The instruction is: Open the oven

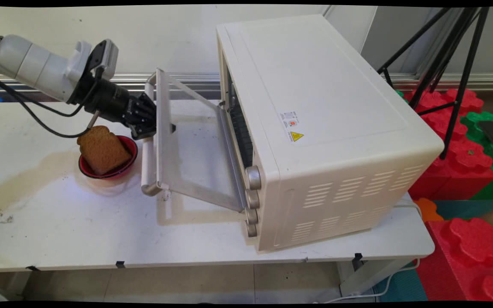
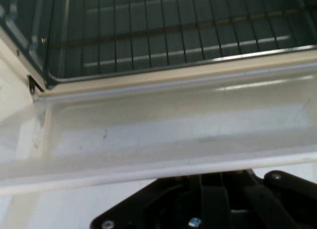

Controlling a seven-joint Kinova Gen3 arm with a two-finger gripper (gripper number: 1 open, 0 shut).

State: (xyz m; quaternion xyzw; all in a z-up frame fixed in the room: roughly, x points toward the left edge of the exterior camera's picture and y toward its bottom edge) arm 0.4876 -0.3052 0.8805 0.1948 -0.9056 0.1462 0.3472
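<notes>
1 white desk (image 1: 58,231) carries everything, its left part marked by a brownish stain. 1 white toaster oven (image 1: 328,107) is set on the desk's right half, its mouth turned to the left and 4 knobs (image 1: 253,177) lined down its near front edge. The oven's glass door (image 1: 191,149) is seen partly lowered, tilted between upright and flat and hinged along its bottom edge. Through the open mouth, in the hand view, a wire rack (image 2: 173,40) is seen inside the oven.

The door's bar handle (image 1: 148,158) runs along its free edge. The black hand (image 1: 144,117) is placed against the far part of that bar. Whether the hand is wide or narrow cannot be told, since the handle and door hide its tip in both views.

1 red bowl (image 1: 129,147) is found just beside the handle, on the desk below the hand, with 1 slice of brown bread (image 1: 103,149) leaned in it.

As a judgement, the door is bound to an arc about its hinge, so contact on the bar is best kept square and followed along that arc. The bowl is close enough to be struck, and the off-centre contact could twist the door.
</notes>
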